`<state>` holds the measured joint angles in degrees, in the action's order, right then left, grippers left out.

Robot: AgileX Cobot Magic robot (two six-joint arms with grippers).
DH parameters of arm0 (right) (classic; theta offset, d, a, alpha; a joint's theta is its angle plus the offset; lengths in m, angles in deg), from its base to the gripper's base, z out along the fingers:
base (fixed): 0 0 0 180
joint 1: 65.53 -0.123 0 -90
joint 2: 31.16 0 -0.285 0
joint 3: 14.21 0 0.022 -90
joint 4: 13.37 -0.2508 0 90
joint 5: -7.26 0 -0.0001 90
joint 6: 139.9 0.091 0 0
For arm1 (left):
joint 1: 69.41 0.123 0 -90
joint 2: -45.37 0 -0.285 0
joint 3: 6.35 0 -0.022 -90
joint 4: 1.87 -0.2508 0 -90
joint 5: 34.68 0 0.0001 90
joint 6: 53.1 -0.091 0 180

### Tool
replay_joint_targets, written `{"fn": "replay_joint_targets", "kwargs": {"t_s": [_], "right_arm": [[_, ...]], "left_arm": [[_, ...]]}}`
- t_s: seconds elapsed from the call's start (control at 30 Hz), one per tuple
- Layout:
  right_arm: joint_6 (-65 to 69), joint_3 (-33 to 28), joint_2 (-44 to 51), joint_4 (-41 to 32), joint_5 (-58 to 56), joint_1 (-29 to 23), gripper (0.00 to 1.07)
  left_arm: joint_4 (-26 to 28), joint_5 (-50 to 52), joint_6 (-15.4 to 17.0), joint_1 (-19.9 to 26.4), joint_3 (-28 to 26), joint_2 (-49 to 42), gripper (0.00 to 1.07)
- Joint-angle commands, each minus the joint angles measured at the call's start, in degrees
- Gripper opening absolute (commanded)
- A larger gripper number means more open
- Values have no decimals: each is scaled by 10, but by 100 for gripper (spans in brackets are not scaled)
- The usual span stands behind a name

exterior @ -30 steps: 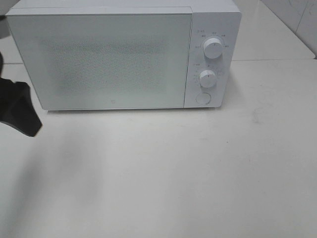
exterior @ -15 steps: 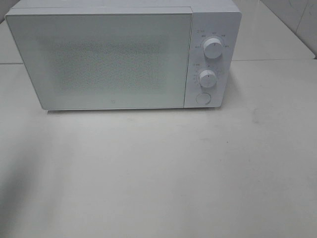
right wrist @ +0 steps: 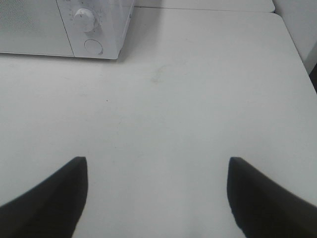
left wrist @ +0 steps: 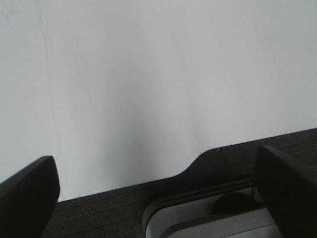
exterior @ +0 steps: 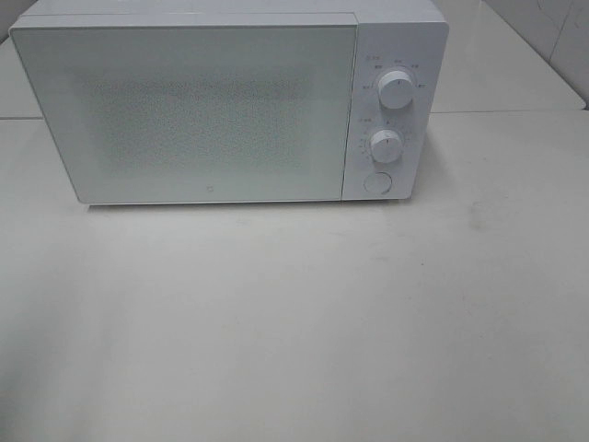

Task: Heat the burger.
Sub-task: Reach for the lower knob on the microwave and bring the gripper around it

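Observation:
The burger is out of view in every frame. A white microwave [exterior: 212, 110] stands at the back of the table with its door shut; its two knobs [exterior: 396, 89] and round button [exterior: 376, 182] are on its right side. The exterior view shows neither gripper. My left gripper [left wrist: 156, 163] is open over the white table's edge, holding nothing. My right gripper [right wrist: 157, 161] is open above the bare tabletop, well in front of the microwave [right wrist: 64, 25], whose lower right corner shows.
The white table [exterior: 304, 322] stretches in front of the microwave. In the left wrist view the table's edge [left wrist: 148, 181] gives way to dark floor and a grey-white base [left wrist: 198, 218]. A tiled wall [exterior: 552, 37] rises at the back right.
A second ago a dark part of the left arm stood at the left edge of the exterior view; it has since drawn out of that view. The microwave has not moved.

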<state>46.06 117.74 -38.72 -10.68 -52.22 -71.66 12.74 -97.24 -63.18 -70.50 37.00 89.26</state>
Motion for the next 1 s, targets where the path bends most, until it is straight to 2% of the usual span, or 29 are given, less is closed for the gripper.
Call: {"fn": "replay_joint_targets", "kwargs": {"t_s": [0.03, 0.23, 0.5, 0.57, 1.0], "right_arm": [[-1, -1, 15, -1, 1, 2, 75], [-1, -1, 15, -1, 1, 2, 75], [-1, -1, 15, -1, 1, 2, 75], [-1, -1, 15, -1, 1, 2, 75], [-1, -1, 15, -1, 1, 2, 75]], "left_arm": [[-8, 10, 3, 1, 28, -69, 101], [-13, 28, 3, 0, 52, -147, 101], [-26, 28, 12, 0, 52, -238, 101], [-38, 29, 13, 0, 52, -287, 101], [-49, 29, 13, 0, 52, -379, 101]]}}
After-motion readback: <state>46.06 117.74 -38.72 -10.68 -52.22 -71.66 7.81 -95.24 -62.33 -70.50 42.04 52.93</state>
